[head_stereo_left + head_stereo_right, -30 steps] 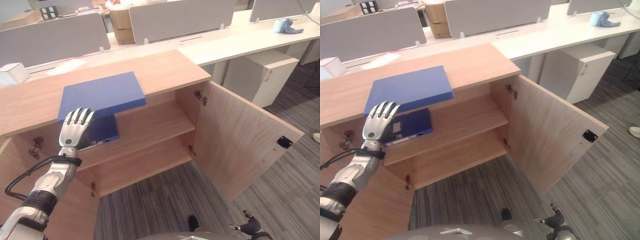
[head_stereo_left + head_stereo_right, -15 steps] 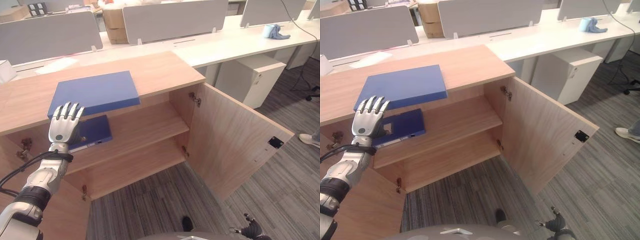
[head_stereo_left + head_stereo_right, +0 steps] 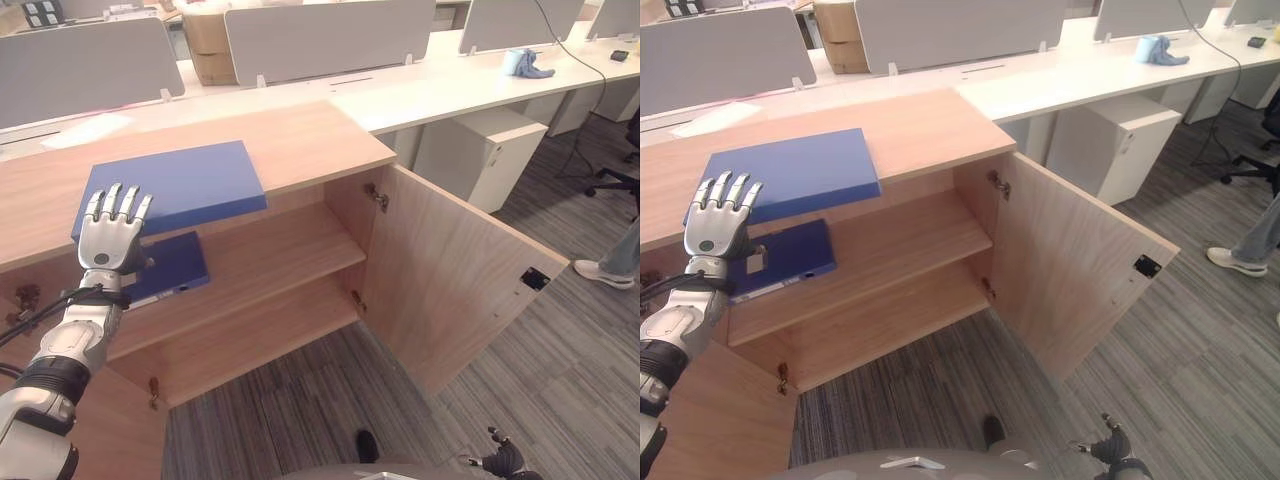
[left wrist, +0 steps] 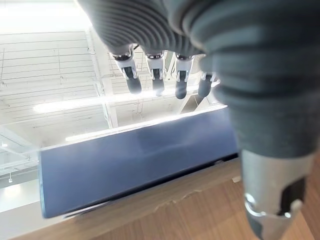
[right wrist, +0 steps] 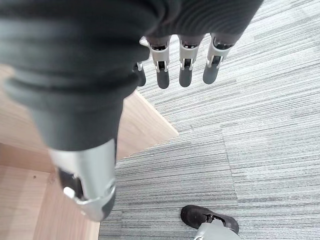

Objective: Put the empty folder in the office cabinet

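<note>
Open-plan office. Long white desks (image 3: 450, 85) in rows, split by grey partition screens (image 3: 330, 38). White pedestal cabinet (image 3: 480, 150) under one desk. Grey striped carpet tiles (image 3: 560, 380). Low wood-laminate storage cabinet (image 3: 300, 140), door open, shelves inside. Cardboard box (image 3: 205, 40) behind the screens.

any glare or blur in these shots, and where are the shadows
Left wrist view: bright ceiling light strips glare behind the left hand, whose cover is a soft blur up close. Right wrist view: the right hand cover blurs likewise, while the carpet is crisp. Left eye view: even light; the blue folder on the cabinet top shades the shelf below.
</note>
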You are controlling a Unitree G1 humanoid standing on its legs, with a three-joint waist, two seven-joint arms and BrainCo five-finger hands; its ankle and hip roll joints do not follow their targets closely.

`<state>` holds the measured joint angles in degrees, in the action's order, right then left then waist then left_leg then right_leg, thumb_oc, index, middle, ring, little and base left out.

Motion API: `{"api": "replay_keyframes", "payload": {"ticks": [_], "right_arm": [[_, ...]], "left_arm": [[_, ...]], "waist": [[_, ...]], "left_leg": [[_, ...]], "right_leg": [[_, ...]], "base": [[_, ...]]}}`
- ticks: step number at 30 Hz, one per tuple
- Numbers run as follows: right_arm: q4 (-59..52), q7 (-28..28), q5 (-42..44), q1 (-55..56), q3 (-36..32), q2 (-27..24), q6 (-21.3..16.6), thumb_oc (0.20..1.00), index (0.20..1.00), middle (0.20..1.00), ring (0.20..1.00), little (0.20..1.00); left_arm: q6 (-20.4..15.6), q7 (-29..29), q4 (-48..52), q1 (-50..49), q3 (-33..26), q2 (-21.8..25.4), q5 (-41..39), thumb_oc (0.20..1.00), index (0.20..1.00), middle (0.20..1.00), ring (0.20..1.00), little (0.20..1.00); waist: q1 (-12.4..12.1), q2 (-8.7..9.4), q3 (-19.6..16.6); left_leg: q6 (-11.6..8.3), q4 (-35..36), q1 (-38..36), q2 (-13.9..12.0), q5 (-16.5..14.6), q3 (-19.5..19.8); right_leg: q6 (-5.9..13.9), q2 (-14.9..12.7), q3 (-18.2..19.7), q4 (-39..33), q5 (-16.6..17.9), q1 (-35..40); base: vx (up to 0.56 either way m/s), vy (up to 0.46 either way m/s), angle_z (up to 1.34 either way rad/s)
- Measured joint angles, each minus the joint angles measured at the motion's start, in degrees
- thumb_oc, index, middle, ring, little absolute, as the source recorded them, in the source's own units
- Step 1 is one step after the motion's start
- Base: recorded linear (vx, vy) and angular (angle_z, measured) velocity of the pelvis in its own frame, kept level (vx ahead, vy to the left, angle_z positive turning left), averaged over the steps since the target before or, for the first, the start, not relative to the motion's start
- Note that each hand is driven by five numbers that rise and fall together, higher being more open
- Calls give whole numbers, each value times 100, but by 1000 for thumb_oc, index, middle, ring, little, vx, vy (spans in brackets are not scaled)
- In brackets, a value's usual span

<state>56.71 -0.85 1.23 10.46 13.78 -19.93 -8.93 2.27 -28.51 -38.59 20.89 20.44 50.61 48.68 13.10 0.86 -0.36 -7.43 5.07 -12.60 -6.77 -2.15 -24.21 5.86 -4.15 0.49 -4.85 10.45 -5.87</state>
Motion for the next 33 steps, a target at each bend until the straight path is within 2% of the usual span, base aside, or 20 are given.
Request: {"api": "replay_keyframes", "payload": {"ticks": [4,10,13,16,17,18,24,33], "right_arm": [[-21,2,0,-7,0,-4,0,1000,1000,1000,1000,1000],[-30,2,0,40,-2,-17,0,1000,1000,1000,1000,1000],[-37,3,0,-16,-8,-32,-1,1000,1000,1000,1000,1000],[-30,5,0,33,-11,-43,0,1000,1000,1000,1000,1000],[-32,5,0,34,-11,-45,0,1000,1000,1000,1000,1000],[-35,6,0,31,-11,-45,0,1000,1000,1000,1000,1000],[-47,17,0,0,-25,-58,1,1000,1000,1000,1000,1000],[-258,16,-2,22,-48,-172,18,1000,1000,1000,1000,1000]], "left_arm": [[13,45,-678,412,312,42,-8,1000,1000,1000,1000,1000],[8,69,-926,908,558,66,-11,1000,1000,1000,1000,1000],[2,181,-1093,1122,677,263,-17,1000,1000,1000,1000,1000],[-15,282,-1100,1290,731,292,-58,1000,1000,1000,1000,1000],[-17,288,-1100,1314,761,310,-117,812,812,812,812,812],[-27,296,-1100,1315,769,318,-124,200,200,200,200,200],[-158,523,-1077,1315,772,313,-515,200,200,200,200,200],[-238,548,-813,1328,699,308,-571,200,200,200,200,200]], "waist": [[44,6,36],[98,23,48],[224,34,59],[225,38,58],[219,38,58],[226,38,59],[220,46,62],[214,22,77]], "left_leg": [[-3,0,-8,0,-2,-23],[-12,-1,-23,0,-9,-62],[-12,-1,-25,0,-10,-72],[-17,-1,-32,9,-13,-89],[-17,-1,-35,6,-13,-94],[-17,-1,-45,5,-14,-110],[-25,-1,-90,-1,-20,-197],[-25,0,-184,-2,-20,-205]], "right_leg": [[0,5,19,-4,0,-4],[-9,25,47,10,12,-9],[-11,28,53,11,13,-11],[-16,33,68,12,21,-10],[-16,33,72,12,26,-11],[-16,36,88,12,29,-12],[-29,74,195,12,56,-23],[-28,73,199,11,58,66]], "base": [[26,8,-1],[19,7,-4],[0,0,0],[-1,3,-1],[-3,9,-4],[-6,14,-11],[-8,4,-8],[-11,2,0]]}}
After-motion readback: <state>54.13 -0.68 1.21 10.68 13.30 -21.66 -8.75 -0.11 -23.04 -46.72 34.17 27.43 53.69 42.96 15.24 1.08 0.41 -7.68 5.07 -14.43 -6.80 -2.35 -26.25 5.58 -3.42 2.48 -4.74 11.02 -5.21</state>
